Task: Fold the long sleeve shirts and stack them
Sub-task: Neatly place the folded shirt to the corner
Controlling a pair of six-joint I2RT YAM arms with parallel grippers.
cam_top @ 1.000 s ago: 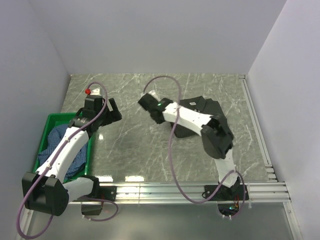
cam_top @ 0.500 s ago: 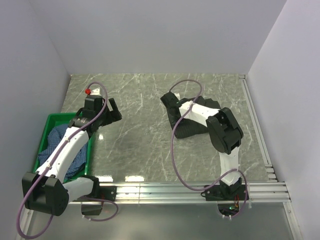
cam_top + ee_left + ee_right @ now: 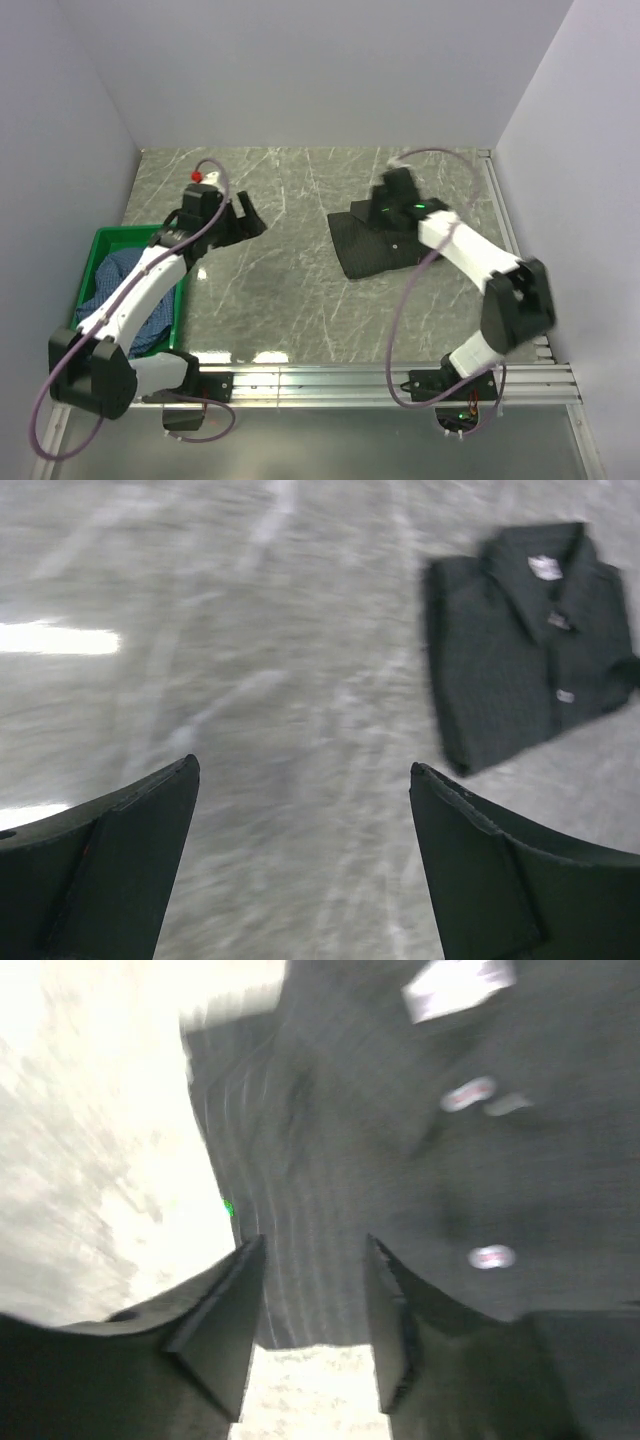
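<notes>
Black shirt (image 3: 365, 250) is lying folded on the table (image 3: 290, 290); blue shirt (image 3: 110, 272) is sitting bunched in the crate (image 3: 110, 236).
The right gripper (image 3: 310, 1250) is hovering just over the black shirt near its buttons, its jaws standing narrowly apart and gripping nothing. The left gripper (image 3: 303, 770) is hanging over bare table, well apart from the black shirt, its jaws gaping wide and holding nothing.

You have open table (image 3: 285, 290) between the green crate (image 3: 120, 234) and the black shirt (image 3: 362, 248), right down to the near edge. The left arm (image 3: 140, 290) lies over the crate, and the right arm (image 3: 470, 255) crosses above the shirt's right side.
</notes>
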